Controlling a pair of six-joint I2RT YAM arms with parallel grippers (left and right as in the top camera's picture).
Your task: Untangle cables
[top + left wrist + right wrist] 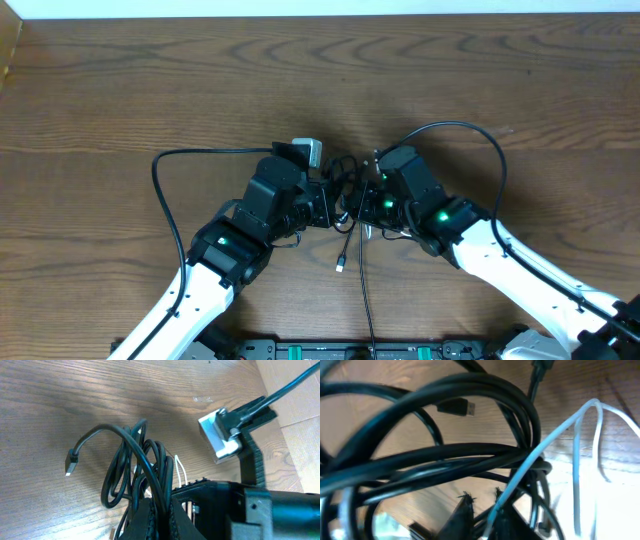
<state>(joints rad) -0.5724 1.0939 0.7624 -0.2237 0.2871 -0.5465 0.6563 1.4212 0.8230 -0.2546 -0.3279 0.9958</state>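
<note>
The cables (pixel 347 195) form a tangled bunch at the table's middle, between my two grippers. My left gripper (pixel 161 512) is shut on black cable strands; black loops (pixel 127 472) spread beyond it, and one free plug end (pixel 70 463) lies on the wood. The white cable (pixel 180 472) shows behind the loops. My right gripper (pixel 482 502) is nearly closed, with the white cable (pixel 555 437) and black strands (pixel 435 457) running between its fingers. In the overhead view my left gripper (pixel 328 205) and right gripper (pixel 362 200) face each other. A black end (pixel 341 264) trails toward the front.
Wooden table (pixel 120 90) all round. The thick arm wires arc over the table at the left (pixel 160 190) and the right (pixel 497 150). The right arm's silver camera block (pixel 219 435) sits close to the left gripper. A thin black cable (pixel 368 310) runs to the front edge.
</note>
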